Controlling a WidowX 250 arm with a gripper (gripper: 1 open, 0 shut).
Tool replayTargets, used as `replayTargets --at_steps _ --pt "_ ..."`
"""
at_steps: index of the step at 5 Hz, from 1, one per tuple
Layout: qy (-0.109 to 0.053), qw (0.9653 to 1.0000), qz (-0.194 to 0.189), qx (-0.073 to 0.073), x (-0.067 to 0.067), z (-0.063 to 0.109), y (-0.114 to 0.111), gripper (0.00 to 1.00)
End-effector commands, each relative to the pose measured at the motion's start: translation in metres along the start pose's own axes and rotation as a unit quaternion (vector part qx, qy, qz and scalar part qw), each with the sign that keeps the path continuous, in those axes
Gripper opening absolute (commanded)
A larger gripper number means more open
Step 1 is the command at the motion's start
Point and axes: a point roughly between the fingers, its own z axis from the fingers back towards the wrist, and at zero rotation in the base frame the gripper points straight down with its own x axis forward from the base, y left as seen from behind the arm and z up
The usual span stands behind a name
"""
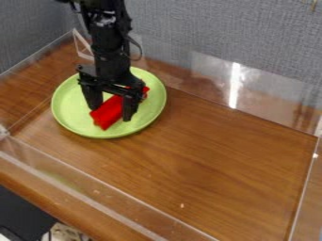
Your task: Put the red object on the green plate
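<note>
1 red glossy bar-shaped block (108, 112), lying on 1 round lime-green plate (78, 118); 1 black tool (111, 102), standing wide, straddling the block.

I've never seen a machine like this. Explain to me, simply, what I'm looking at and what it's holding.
The black machine is one robot arm, reaching down from the top of the picture. At its lower end is the hand, whose two black fingers stand apart, one on each side of a red block.

Every picture comes from the same single camera, looking down at the table from in front.

On the brown wooden table sits a round green plate, and on it lies the red block, set slantwise and partly hidden by the hand. It looks as if nothing is held: the fingers are spread, and the plate seems to carry the block.

Behind the table stands a grey wall.
</note>
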Motion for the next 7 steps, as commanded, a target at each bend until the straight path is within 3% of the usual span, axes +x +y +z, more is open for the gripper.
replayTargets --at_steps 1,7 --pt "-0.02 0.9997 0.009 0.006 0.01 0.005 0.008 1.0" --pt "-0.019 0.9995 0.02 0.011 0.016 -0.005 0.008 1.0"
